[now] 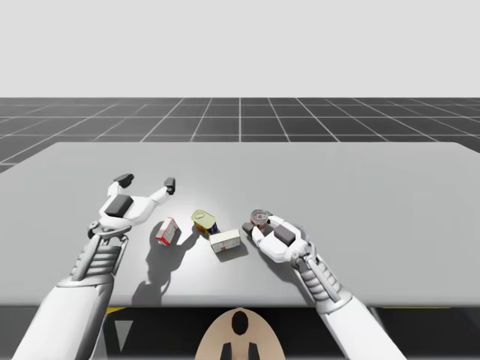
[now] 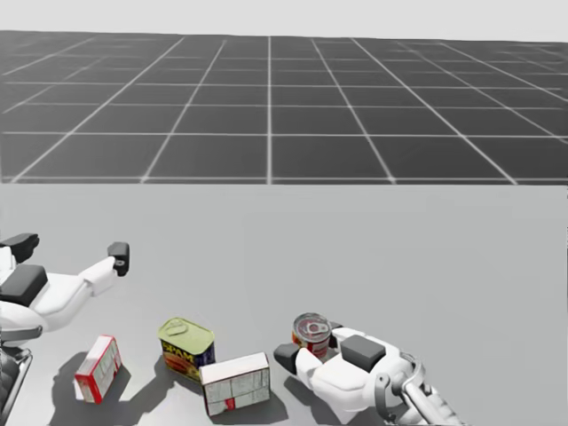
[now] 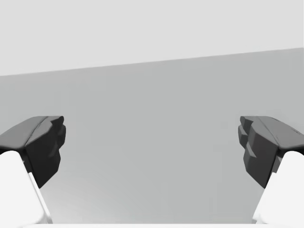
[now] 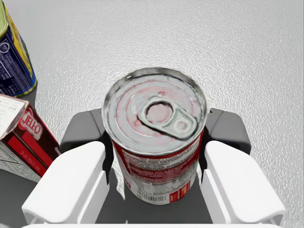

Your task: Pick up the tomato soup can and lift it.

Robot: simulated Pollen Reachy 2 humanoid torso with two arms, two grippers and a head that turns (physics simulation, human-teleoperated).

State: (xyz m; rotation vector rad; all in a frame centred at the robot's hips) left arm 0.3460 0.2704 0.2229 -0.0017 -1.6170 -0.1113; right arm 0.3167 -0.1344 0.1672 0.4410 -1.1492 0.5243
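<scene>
The tomato soup can point(image 4: 156, 142) is red and white with a silver pull-tab lid, and it stands upright. It sits right of centre near the table's front point(image 1: 259, 217) point(image 2: 311, 330). My right gripper point(image 4: 154, 133) point(image 1: 259, 223) point(image 2: 311, 346) is shut on it, one dark pad against each side. My left gripper point(image 1: 147, 182) point(image 2: 71, 248) point(image 3: 152, 142) hovers open over bare table far to the left, with nothing between its fingers.
A white and red box point(image 1: 224, 241) point(image 2: 235, 383) point(image 4: 19, 137) lies just left of the can. Beyond it stand a blue tin with a yellow lid point(image 1: 204, 221) point(image 2: 186, 346) point(image 4: 14, 57) and a small red and white box point(image 1: 167, 231) point(image 2: 98, 367).
</scene>
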